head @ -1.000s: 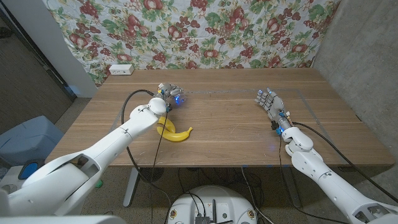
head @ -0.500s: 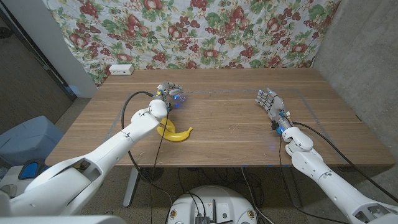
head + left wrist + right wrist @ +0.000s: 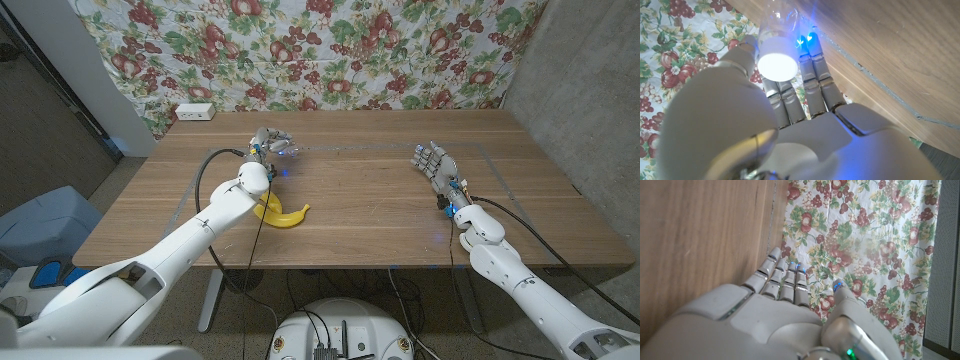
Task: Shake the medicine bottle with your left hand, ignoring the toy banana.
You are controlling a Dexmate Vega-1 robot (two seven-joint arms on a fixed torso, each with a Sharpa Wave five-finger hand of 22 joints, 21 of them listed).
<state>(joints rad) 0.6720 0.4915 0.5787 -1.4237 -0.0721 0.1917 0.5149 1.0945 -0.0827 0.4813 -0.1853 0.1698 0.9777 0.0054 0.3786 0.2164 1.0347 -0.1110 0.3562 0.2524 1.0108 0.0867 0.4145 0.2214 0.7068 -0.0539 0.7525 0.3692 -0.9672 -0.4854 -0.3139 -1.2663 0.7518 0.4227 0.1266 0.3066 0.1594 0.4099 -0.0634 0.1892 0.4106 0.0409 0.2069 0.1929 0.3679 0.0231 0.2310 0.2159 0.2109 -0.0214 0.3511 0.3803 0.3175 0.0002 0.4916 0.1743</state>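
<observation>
Gripping medicine bottle [image 3: 776,47] between thumb and fingers [image 3: 812,75], left hand [image 3: 270,146]

Head view taken from above, facing down over the wooden surface [image 3: 360,190], wrist views set close behind each hand, floral cloth [image 3: 320,50] shared by all.

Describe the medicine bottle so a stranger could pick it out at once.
On the wooden table, look left of centre, beyond the yellow toy banana. The medicine bottle sits in the left robot hand: a clear bottle with a round white cap, unlike the curved yellow banana.
</observation>
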